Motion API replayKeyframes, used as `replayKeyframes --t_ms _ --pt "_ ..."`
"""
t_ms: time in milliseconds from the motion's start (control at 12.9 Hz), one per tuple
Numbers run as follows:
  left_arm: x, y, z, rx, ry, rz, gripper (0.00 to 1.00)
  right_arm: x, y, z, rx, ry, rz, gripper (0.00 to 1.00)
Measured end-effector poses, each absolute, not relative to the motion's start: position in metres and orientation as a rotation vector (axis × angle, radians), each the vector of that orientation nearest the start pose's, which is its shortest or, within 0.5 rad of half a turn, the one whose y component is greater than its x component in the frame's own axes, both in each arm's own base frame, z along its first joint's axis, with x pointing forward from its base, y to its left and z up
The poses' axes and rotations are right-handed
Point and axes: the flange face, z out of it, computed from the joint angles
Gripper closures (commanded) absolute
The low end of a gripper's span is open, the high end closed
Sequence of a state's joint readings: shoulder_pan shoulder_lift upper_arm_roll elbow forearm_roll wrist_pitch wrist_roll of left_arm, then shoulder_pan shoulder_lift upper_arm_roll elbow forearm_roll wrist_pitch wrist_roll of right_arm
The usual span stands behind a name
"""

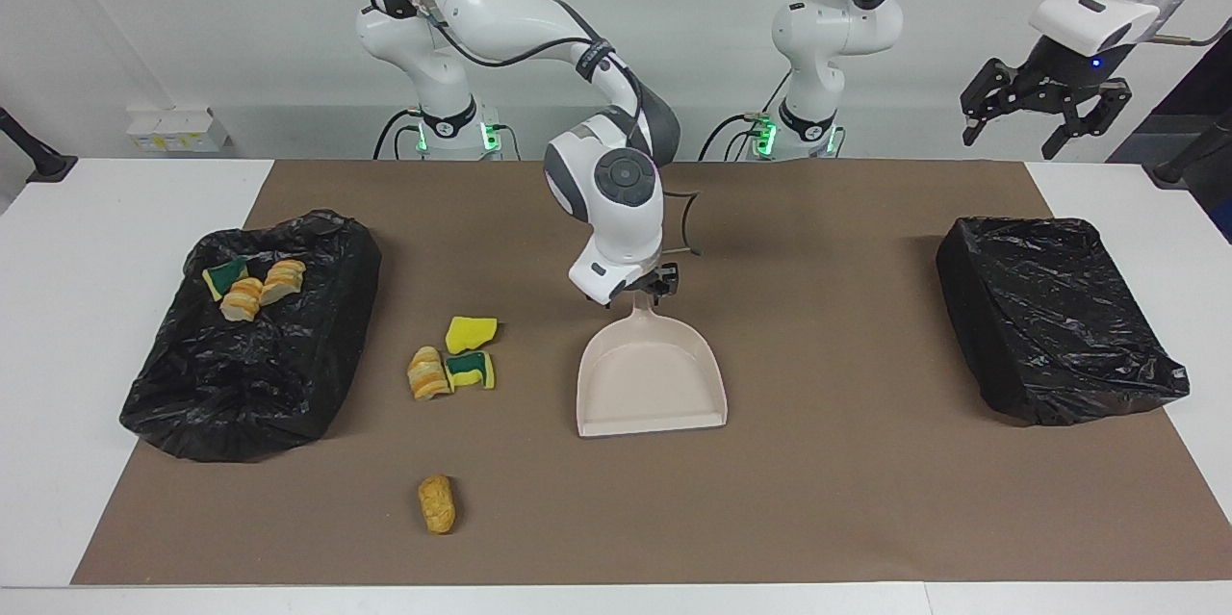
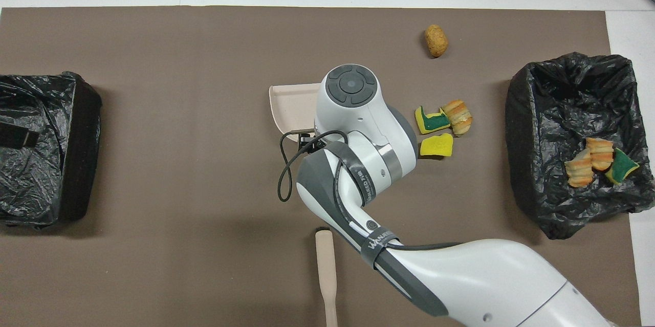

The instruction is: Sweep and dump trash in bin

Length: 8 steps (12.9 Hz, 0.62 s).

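A white table (image 1: 96, 240) carries a brown mat (image 1: 818, 499) holding two black-lined bins, a dustpan (image 1: 650, 384), and trash pieces.

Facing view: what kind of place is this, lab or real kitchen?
Most likely a robot lab bench, not a kitchen: two arms bolted at a white table under a brown mat, staged trash beside a beige dustpan, and black-lined bins at each end.
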<state>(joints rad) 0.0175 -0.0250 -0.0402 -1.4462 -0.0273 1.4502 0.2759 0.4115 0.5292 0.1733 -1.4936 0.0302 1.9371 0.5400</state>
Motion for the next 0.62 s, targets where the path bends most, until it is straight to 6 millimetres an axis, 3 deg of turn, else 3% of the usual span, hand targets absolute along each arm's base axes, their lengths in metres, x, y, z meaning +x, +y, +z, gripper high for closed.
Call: replayKeyframes --t_ms 233,389,622 --pt "0.54 -0.032 0.689 -3.111 0.519 -0.145 0.0 0.566 0.365 0.397 -3.086 -0.034 0.215 0.0" --pt "0.544 -0.056 0.684 -3.102 0.575 -0.175 0.0 0.532 0.373 0.406 -3.092 -0.051 0.251 0.0" --pt "0.552 -0.109 0.666 -3.112 0.573 -0.22 0.0 0.468 0.388 0.397 -3.115 -0.025 0.311 0.0"
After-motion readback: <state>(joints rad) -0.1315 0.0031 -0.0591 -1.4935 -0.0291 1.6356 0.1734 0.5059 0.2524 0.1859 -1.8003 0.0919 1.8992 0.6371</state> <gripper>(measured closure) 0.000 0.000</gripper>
